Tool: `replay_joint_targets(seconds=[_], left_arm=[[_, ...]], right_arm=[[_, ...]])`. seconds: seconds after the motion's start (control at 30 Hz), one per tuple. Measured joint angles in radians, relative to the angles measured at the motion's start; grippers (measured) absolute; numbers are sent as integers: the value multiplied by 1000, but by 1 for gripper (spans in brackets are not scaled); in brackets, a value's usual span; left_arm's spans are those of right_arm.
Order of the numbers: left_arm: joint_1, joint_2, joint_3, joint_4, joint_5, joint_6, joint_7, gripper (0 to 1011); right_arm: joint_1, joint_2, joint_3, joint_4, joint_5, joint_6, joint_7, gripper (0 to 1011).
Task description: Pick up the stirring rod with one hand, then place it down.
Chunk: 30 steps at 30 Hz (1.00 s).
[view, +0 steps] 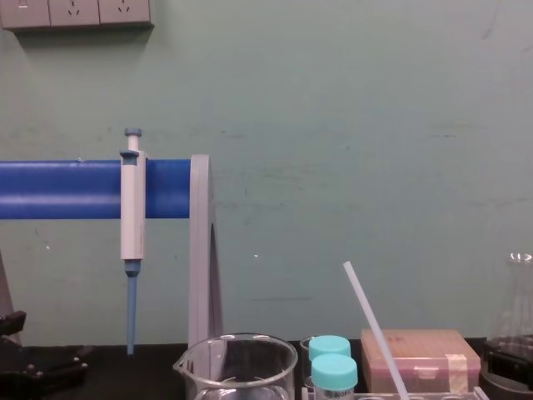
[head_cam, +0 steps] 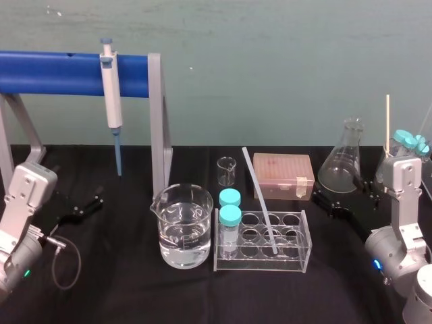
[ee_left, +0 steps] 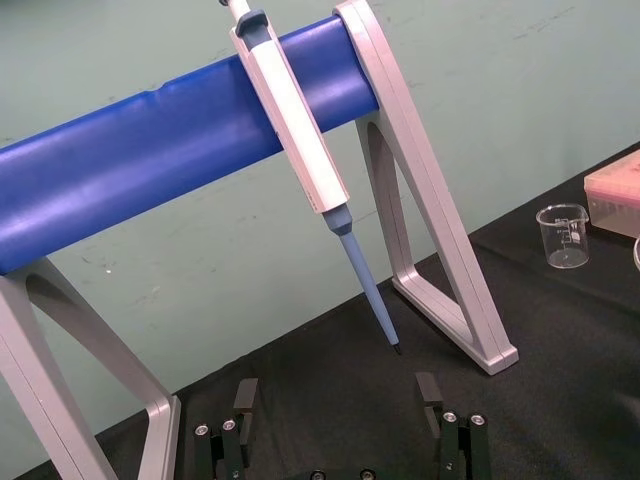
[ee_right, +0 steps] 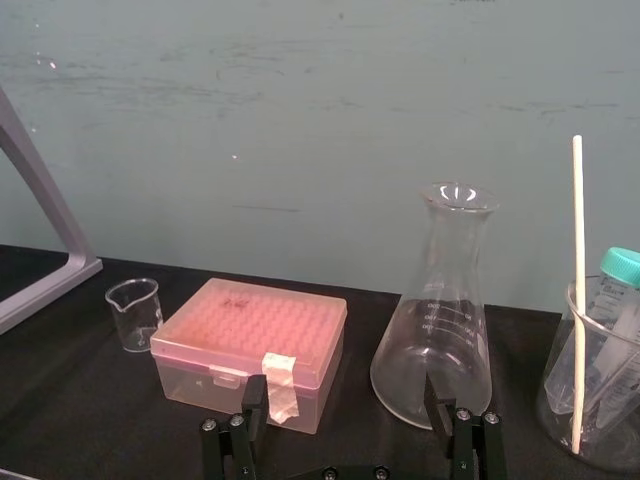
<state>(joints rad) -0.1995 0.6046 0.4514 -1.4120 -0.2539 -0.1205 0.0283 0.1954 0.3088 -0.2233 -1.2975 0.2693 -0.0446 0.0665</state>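
Fingers (ee_left: 246, 398) of the left gripper (ee_left: 337, 402) stand spread with nothing between them. It sits at the lower left of the head frame, not far from the pipette (head_cam: 111, 94). Those of the right gripper (ee_right: 345, 405) are spread and empty too, at the right middle of that frame, facing the flask (head_cam: 342, 162).

The rod (head_cam: 260, 199) stands in the rack (head_cam: 300, 262) at the lower centre of the head frame. Its foot is down in one of the open holes and it leans up and to the left, its top ending near the small beaker (head_cam: 227, 170). In the chest view it slants up from the bottom edge, right of centre, touching nothing above the rack.

I judge it light, stiff and smooth, so likely slippery, and thin enough to swivel between flat jaws. If it is glass, a hard squeeze may snap it. I would take it on the bare stretch above the rack, pinching squarely across it with modest force. Then I would draw it out along its own slant, so it does not lever against the hole or tip the rack. The right gripper looks nearer. I must not mistake the cream stick (ee_right: 577, 290) at the far right for it
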Motion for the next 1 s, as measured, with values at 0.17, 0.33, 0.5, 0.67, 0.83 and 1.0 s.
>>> replay_joint_targets(seconds=[0.17, 0.33, 0.5, 0.67, 0.83, 1.0], left_arm=[[0, 0, 0, 0, 0, 0, 0, 1000], [0, 0, 0, 0, 0, 0, 0, 1000], [0, 0, 0, 0, 0, 0, 0, 1000], [0, 0, 0, 0, 0, 0, 0, 1000], [0, 0, 0, 0, 0, 0, 0, 1000], [0, 0, 0, 0, 0, 0, 0, 1000]], right_arm=[[0, 0, 0, -1, 1, -1, 0, 1003], [1, 1, -1, -1, 1, -2, 0, 1003], [1, 1, -1, -2, 1, -3, 1, 1003], [1, 1, -1, -2, 1, -3, 1, 1003], [1, 1, -1, -2, 1, -3, 2, 1003], [1, 1, -1, -2, 1, -3, 2, 1003]])
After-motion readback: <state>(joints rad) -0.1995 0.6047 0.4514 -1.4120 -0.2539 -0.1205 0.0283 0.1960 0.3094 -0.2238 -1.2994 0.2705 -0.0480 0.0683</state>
